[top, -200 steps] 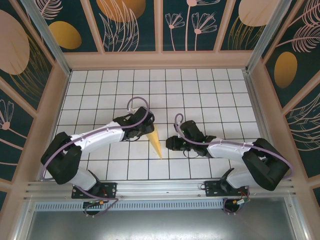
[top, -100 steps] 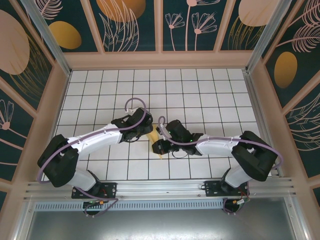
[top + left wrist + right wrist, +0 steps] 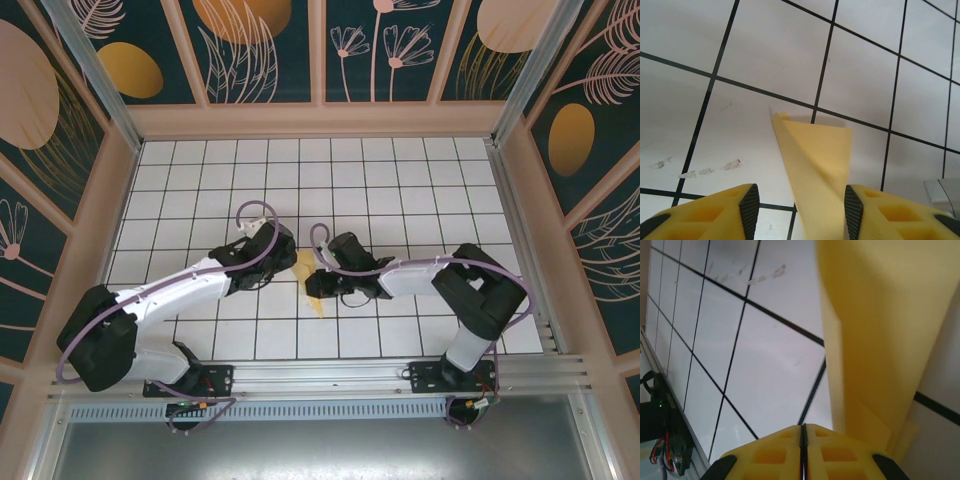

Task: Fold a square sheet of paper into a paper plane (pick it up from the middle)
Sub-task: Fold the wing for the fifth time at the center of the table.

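Left tool [image 3: 801, 205] gapes wide; paper plane [image 3: 815, 155] lies loose between its fingers, nose pointing back. Right tool [image 3: 802, 437] is pinched shut on nothing, plane just beside it. Risk: shut tip skids and shoves the unheld plane across the slick surface [image 3: 765, 50].

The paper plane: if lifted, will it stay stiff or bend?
The paper plane looks thin and folded, so it would probably flex, though its crease may stiffen it lengthwise. It seems light, so a push likely slides it over the tiled table.
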Robot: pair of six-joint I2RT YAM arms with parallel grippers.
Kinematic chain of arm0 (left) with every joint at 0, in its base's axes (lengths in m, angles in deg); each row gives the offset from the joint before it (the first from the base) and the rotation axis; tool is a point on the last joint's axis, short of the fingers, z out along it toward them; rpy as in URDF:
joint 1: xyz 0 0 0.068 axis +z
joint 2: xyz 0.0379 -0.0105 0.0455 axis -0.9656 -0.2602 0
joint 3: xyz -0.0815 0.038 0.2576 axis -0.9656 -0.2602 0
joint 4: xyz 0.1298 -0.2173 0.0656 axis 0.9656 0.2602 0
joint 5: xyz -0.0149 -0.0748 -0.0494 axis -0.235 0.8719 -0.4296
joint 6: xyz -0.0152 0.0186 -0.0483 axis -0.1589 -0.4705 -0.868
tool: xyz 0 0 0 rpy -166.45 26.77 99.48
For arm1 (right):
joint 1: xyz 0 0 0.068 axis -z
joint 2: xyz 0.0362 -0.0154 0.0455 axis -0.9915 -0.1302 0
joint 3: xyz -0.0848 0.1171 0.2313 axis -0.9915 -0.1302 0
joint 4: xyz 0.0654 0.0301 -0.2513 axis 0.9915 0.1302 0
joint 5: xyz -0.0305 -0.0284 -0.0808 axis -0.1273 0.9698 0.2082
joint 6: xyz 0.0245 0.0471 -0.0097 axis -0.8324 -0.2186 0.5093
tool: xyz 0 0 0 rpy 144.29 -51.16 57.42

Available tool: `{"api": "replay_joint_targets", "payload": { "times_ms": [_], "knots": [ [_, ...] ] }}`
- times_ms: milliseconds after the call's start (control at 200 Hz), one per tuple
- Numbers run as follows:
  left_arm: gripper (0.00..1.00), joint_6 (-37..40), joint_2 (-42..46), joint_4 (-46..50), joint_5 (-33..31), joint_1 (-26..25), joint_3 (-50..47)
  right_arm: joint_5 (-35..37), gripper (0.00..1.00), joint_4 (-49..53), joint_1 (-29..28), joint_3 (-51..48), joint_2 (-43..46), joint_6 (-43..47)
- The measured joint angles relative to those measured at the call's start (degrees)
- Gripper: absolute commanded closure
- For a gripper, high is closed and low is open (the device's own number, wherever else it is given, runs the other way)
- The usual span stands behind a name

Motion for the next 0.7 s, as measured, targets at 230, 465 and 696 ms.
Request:
{"api": "replay_joint_targets", "payload": {
  "times_ms": [230, 465, 696],
  "knots": [
    [0.66, 1.44, -1.09, -4.00, 2.05, 0.00, -0.33, -2.64, 0.90, -3.82, 2.38, -2.82, -2.69, -1.99],
    [0.65, 3.82, -6.51, -8.13, 7.45, 0.02, 0.28, -3.15, 0.89, -6.16, 2.64, -3.91, -2.71, -2.56],
    [0.66, 5.22, -13.11, -16.76, 17.42, 2.69, 0.72, -3.04, 0.89, -6.64, 2.64, -4.24, -2.64, -2.58]
  ]
}}
